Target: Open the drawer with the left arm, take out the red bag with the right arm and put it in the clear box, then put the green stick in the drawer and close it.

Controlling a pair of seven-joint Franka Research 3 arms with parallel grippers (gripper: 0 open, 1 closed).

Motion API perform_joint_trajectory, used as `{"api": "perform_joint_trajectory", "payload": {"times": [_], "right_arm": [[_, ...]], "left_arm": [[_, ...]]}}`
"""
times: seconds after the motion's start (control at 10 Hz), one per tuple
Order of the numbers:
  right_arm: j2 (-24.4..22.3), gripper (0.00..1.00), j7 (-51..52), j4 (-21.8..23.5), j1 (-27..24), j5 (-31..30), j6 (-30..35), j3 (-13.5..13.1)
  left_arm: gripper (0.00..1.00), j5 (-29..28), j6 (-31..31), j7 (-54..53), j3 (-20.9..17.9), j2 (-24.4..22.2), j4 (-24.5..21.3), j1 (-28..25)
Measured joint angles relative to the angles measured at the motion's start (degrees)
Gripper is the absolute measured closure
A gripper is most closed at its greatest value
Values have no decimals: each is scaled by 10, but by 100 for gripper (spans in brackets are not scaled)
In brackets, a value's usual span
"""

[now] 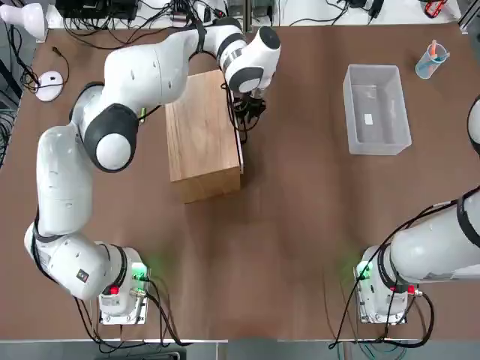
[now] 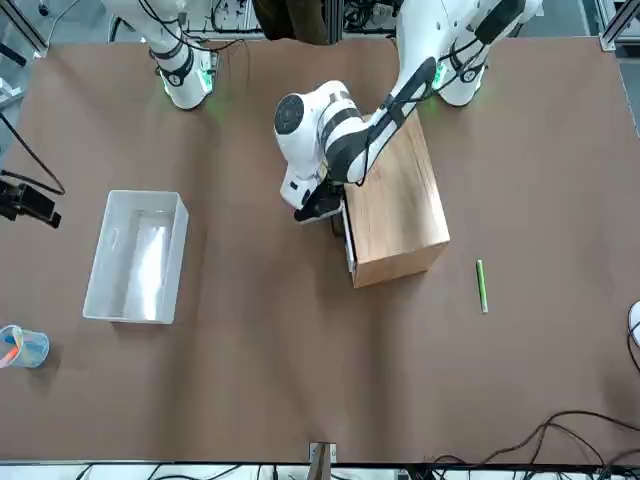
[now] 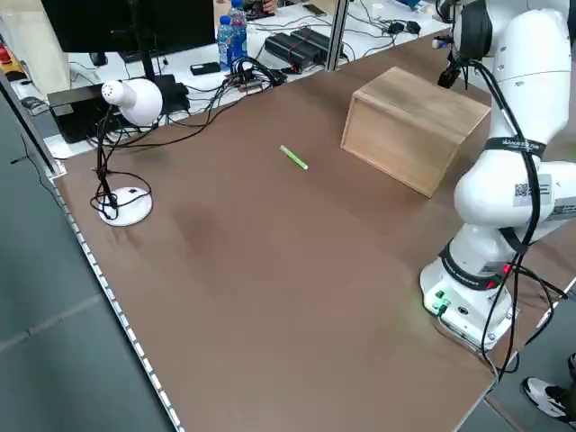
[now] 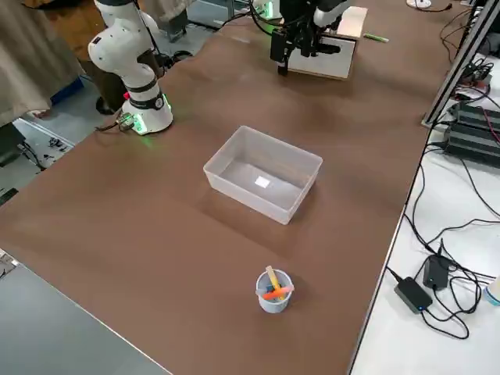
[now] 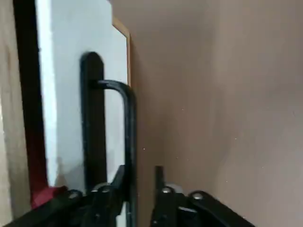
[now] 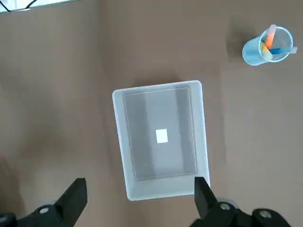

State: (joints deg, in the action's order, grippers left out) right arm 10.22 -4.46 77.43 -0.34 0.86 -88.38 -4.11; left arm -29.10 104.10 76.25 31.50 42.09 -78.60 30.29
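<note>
The light wooden box [image 1: 201, 135] lies mid-table, its drawer front [image 4: 332, 58] slightly out from the box. My left gripper [image 5: 137, 182] is at that front, closing on the thin dark bar handle [image 5: 128, 118]; it also shows from above as the left gripper [image 1: 247, 112]. A sliver of red shows beside the drawer front in the left wrist view; I cannot make out the red bag. The green stick [image 2: 481, 286] lies on the table on the box's far side from the handle. My right gripper [image 6: 138, 194] hangs open above the clear box [image 6: 118, 142], which holds only a white label.
A small blue cup [image 1: 431, 60] with coloured pens stands beyond the clear box [image 1: 347, 105]. A white lamp [image 3: 126, 99] sits at the table's far left corner. Cables run along the back edge.
</note>
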Motion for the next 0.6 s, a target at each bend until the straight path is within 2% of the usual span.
{"api": "perform_joint_trajectory", "payload": {"times": [0.4,0.6], "right_arm": [[0,0,0,0,0,0,0,0],[0,0,0,0,1,0,0,0]], "left_arm": [[86,-4,9,24,-1,0,1,10],[90,-5,57,24,-2,2,0,16]]}}
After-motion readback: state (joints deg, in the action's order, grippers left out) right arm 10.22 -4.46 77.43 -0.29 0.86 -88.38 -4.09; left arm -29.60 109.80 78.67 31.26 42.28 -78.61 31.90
